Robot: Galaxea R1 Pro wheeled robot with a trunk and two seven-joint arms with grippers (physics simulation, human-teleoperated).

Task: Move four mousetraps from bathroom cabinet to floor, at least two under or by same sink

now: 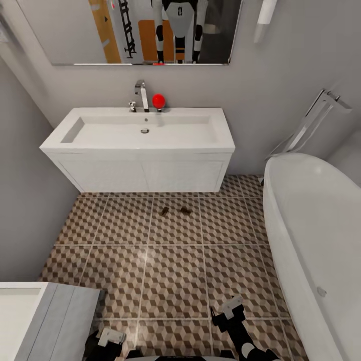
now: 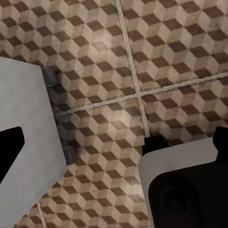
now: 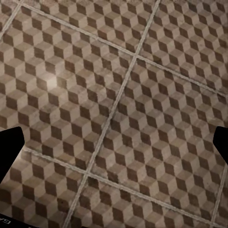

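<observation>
Two mousetraps (image 1: 164, 211) (image 1: 186, 211) are seen lying side by side, slightly apart, on the bathroom floor (image 1: 175, 271), just in front of the white vanity and so directly next to the sink (image 1: 140, 131); they are small and dark at this range, and their metal parts cannot be made out. The basin of the sink is shown shallow and bare apart from its drain, with a chrome faucet (image 1: 142, 94) at its back edge and a small red ball (image 1: 159, 101) set just beside the faucet. The two vanity doors below are shown closed, so nothing of the inside is visible. A white oval bathtub (image 1: 316, 240) is seen along the right side, its hollow holding nothing visible. At the lower left corner a white square fixture (image 1: 30, 316) is partly shown. The left gripper (image 1: 111, 337) is seen low at the bottom edge beside that fixture, and the right gripper (image 1: 231, 307) near the bottom at the right of centre. In the right wrist view the fingertips (image 3: 10, 147) are seen at the two side edges, spread wide over bare tile with nothing held between them. In the left wrist view the dark fingertips (image 2: 9, 145) likewise stand wide apart, with nothing gripped.
</observation>
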